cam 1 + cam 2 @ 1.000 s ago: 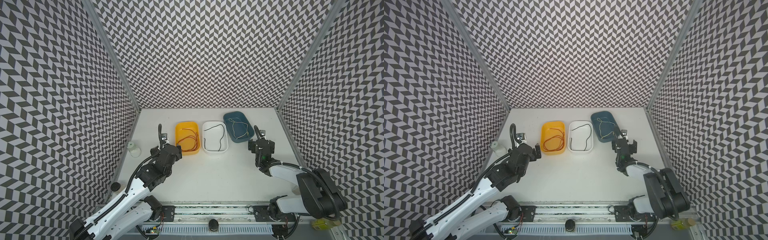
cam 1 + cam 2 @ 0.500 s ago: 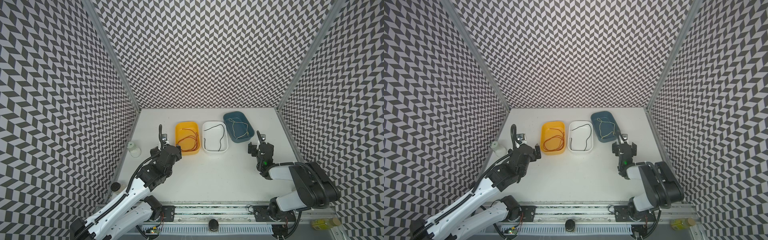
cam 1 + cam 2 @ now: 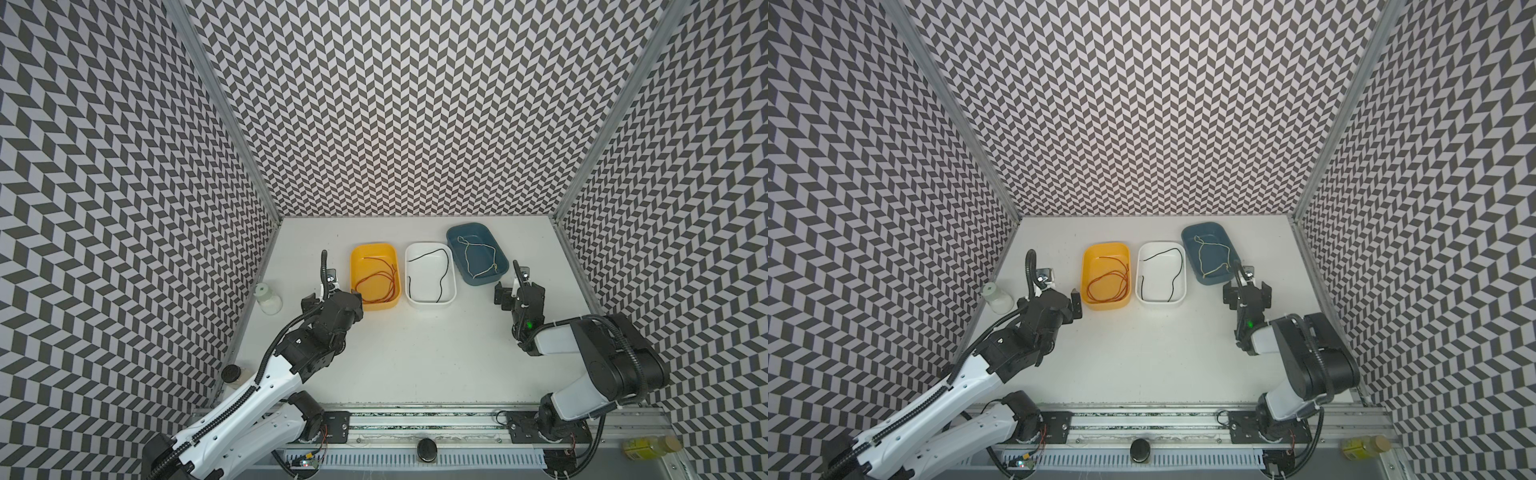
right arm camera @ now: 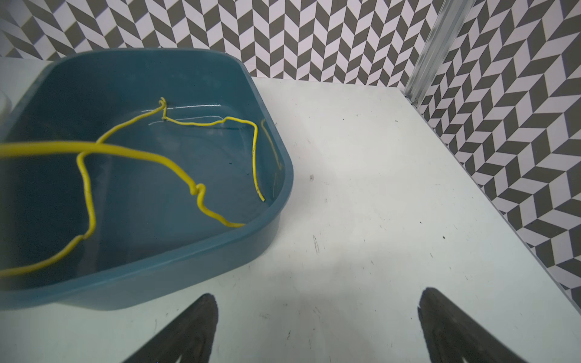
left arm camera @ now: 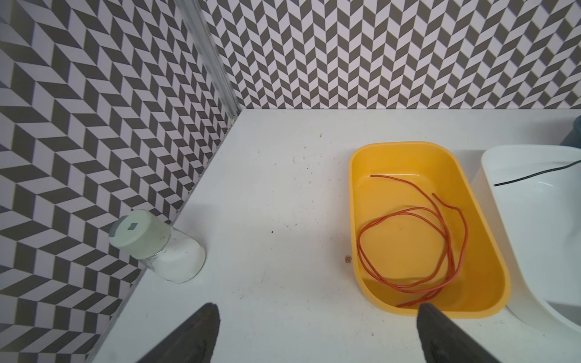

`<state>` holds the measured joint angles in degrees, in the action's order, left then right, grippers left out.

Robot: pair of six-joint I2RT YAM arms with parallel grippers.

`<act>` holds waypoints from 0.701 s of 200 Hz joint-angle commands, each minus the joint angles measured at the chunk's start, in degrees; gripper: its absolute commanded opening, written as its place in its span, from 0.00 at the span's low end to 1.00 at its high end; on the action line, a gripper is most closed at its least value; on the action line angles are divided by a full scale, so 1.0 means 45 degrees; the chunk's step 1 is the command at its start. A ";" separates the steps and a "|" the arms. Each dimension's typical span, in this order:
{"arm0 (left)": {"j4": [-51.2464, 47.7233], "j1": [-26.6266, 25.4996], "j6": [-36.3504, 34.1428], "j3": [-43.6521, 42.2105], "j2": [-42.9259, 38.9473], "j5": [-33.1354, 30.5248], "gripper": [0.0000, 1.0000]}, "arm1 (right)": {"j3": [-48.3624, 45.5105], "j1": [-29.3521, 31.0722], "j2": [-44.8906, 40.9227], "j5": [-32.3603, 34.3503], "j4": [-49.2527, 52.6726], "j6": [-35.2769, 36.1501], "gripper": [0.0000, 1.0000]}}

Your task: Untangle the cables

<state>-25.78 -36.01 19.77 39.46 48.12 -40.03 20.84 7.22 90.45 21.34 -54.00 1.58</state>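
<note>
- In both top views, 3 trays sat in a row in the middle of the frame, on the far half of the table. From left to right they were a yellow tray, a white tray and a blue tray.
- The red cable lay looped inside the yellow tray.
- The black cable curved alone across the white tray's floor.
- The pale yellow cable lay kinked in the blue tray.
- The left jaws stood wide with nothing between them, just left of the yellow tray's near corner.
- The right jaws also stood wide and empty, just right of the blue tray's near end.
- A jar with a pale lid stood at the table's left edge, against the wall.
</note>
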 commanded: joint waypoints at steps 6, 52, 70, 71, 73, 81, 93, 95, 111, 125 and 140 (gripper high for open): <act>-0.0299 0.0670 0.0021 -0.0157 0.0390 -0.0847 1.00 | 0.0220 -0.0058 0.0095 -0.0081 -0.0344 0.0170 0.99; 0.1654 0.2094 -0.0534 -0.0820 0.0912 -0.0547 1.00 | 0.0250 -0.0062 0.0064 -0.0090 -0.0270 0.0156 0.99; 0.2731 0.2361 -0.0978 -0.0824 0.1596 -0.1172 1.00 | 0.0246 -0.0063 0.0061 -0.0084 -0.0266 0.0171 0.99; 0.2814 0.2379 -0.1026 -0.0822 0.1653 -0.1187 1.00 | 0.0239 -0.0063 0.0058 -0.0089 -0.0266 0.0163 0.99; 0.2949 0.2451 -0.1095 -0.0826 0.1754 -0.1237 1.00 | 0.0248 -0.0062 0.0071 -0.0093 -0.0266 0.0158 0.99; 0.3507 0.2656 -0.1146 -0.0804 0.2093 -0.1645 1.00 | 0.0246 -0.0062 0.0070 -0.0094 -0.0268 0.0165 0.99; 0.4484 0.2970 -0.1152 -0.0883 0.2487 -0.2136 1.00 | 0.0244 -0.0062 0.0059 -0.0094 -0.0267 0.0164 0.99; 0.4700 0.3033 -0.1166 -0.0919 0.2548 -0.2163 1.00 | 0.0240 -0.0062 0.0056 -0.0089 -0.0266 0.0167 0.99; 0.6243 0.3608 -0.0983 -0.1357 0.2830 -0.2138 1.00 | 0.0250 -0.0073 0.0078 -0.0095 -0.0269 0.0159 0.99; 0.7673 0.4290 -0.1662 -0.1949 0.3045 -0.1002 1.00 | 0.0252 -0.0073 0.0069 -0.0091 -0.0281 0.0165 0.99; 0.8428 0.5014 -0.1908 -0.2250 0.3619 0.0208 1.00 | 0.0252 -0.0077 0.0065 -0.0093 -0.0266 0.0158 0.99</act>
<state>0.93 -17.56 13.56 31.83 61.47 -44.62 21.45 7.22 90.45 21.19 -53.69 1.58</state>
